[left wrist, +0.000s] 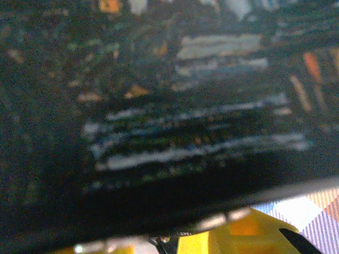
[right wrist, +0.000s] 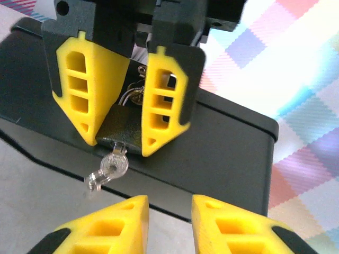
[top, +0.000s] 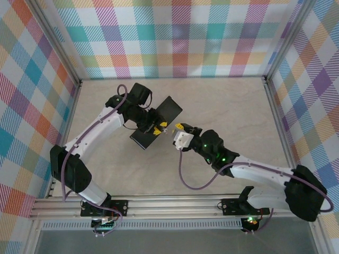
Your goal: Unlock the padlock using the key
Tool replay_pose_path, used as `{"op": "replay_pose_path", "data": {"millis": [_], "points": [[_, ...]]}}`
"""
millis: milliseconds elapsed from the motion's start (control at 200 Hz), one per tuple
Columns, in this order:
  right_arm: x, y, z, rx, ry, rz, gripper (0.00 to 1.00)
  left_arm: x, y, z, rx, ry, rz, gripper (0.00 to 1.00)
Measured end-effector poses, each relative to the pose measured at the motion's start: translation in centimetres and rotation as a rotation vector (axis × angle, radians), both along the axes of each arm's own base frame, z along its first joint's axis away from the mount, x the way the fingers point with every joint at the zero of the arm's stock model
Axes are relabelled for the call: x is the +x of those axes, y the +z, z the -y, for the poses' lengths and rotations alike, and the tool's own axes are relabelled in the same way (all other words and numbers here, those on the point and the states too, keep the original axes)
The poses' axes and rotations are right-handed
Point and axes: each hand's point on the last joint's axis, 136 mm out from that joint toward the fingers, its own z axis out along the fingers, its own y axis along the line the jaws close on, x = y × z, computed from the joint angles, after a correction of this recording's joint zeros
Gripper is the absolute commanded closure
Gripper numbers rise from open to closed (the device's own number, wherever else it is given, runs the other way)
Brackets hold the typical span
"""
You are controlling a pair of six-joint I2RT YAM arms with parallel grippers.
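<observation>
Right end effector (right wrist: pixel 169 203), spread open, faces the key (right wrist: pixel 113 166) just ahead, its stem seated up in the padlock (right wrist: pixel 126 126) my left end effector (right wrist: pixel 119 144) clamps.

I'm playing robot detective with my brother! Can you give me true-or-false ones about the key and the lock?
1. The key hangs from the bottom of the padlock. True.
2. The right gripper is squeezing the key. False: its fingers are open and not touching the key.
3. The left gripper pinches the padlock between its yellow fingers. True.
4. The box behind the padlock is red. False: it is black.
</observation>
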Motion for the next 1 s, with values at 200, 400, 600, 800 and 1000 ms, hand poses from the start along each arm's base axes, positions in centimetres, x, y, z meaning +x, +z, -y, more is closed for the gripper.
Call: {"op": "replay_pose_path", "data": {"millis": [200, 400, 600, 800, 1000], "points": [[-0.7, -0.3, 2.4, 0.039, -0.068, -0.194, 0.71, -0.8, -1.6, -0.3, 0.080, -0.128, -0.046, 1.00], [0.9, 0.8, 3.2, 0.099, -0.194, -0.391, 0.73, -3.0, -2.8, -1.4, 0.190, -0.272, -0.115, 1.00], [2.5, 1.4, 2.2, 0.131, -0.276, -0.556, 0.72, -4.7, -3.1, -1.3, 0.247, -0.382, -0.153, 1.00], [2.8, 1.7, 2.8, 0.152, -0.334, -0.668, 0.72, -5.9, -2.0, -1.0, 0.283, -0.454, -0.195, 1.00], [3.0, 1.1, 3.9, 0.172, -0.369, -0.747, 0.72, -6.1, -1.0, -0.6, 0.306, -0.479, -0.189, 0.99]]}}
